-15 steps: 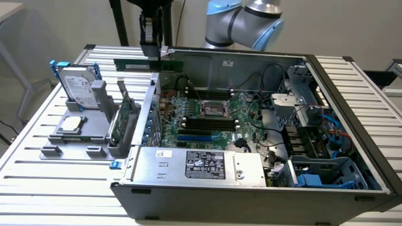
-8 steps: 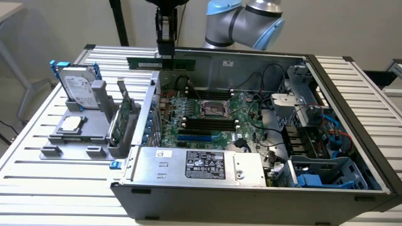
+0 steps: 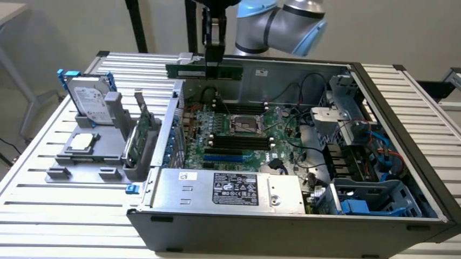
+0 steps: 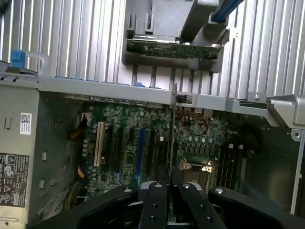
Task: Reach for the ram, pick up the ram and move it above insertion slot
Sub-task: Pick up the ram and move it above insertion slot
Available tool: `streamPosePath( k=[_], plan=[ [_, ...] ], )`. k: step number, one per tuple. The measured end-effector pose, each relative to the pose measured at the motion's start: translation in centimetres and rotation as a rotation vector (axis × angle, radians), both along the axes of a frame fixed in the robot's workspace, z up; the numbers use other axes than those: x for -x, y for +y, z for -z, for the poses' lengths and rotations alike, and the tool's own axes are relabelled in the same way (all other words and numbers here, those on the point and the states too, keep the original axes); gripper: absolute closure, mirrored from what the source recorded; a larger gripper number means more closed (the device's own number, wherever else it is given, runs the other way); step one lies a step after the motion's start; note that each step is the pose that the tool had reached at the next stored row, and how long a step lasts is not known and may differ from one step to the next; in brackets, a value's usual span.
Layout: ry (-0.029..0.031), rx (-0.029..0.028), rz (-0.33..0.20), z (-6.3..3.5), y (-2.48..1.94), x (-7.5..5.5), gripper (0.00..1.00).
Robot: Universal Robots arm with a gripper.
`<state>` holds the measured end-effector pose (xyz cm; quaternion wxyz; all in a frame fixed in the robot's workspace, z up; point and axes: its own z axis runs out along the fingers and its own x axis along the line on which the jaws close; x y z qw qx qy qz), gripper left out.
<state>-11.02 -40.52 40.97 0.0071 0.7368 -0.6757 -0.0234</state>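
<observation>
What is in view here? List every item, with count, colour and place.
ram: one, green stick, held in the air over the open case, clamped in the pincer.
computer case: one, grey, open on the slatted table, motherboard exposed.
motherboard: one, green, flat inside the case, with black slots.
power supply: one, silver with a black label, along the case's near side.
hard drive: one, silver, upright in the grey holder at the exterior view's left.
expansion card: one, green, upright in the same holder, beside the case.
holder: one, grey, on the table.
table: one, slatted aluminium.
arm: one, grey and light blue, behind the case.
pincer: one, black, shut on the ram.
</observation>
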Motion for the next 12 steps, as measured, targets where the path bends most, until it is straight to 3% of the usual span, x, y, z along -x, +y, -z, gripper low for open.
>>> streamPosePath(
  k=[12],
  plan=[
    [0.0000,0.0014,0.000,0.09,0.62,-5.4,0.86]
  ],
)
